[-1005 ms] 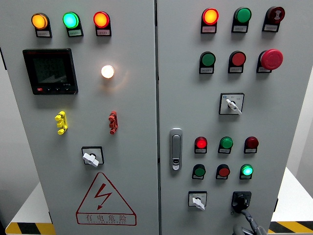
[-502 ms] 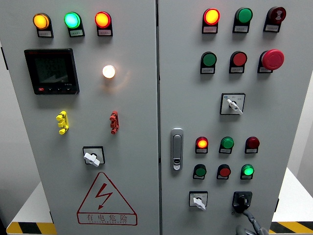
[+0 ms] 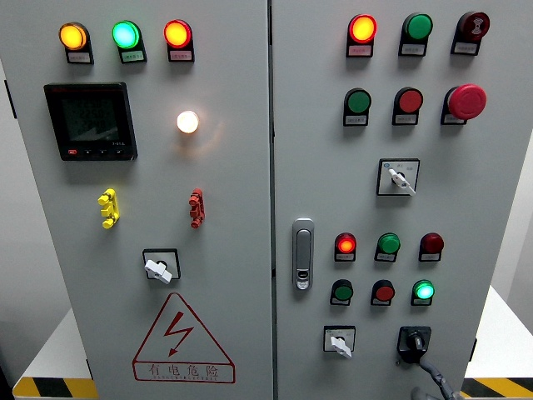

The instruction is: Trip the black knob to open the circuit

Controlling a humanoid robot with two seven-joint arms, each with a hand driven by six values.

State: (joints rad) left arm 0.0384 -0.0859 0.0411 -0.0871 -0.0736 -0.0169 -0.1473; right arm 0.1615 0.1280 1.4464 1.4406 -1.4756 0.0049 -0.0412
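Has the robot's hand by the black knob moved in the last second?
Yes. The right hand has sunk lower against the black knob, nearly leaving the frame.

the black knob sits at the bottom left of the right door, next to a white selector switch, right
Not quite. In the head view the black knob sits at the bottom right of the right door, not the bottom left. The white selector switch is beside it, to its left. A hand shows just below the knob at the picture's bottom edge.

Bright, even light — sharp focus, faint glare.
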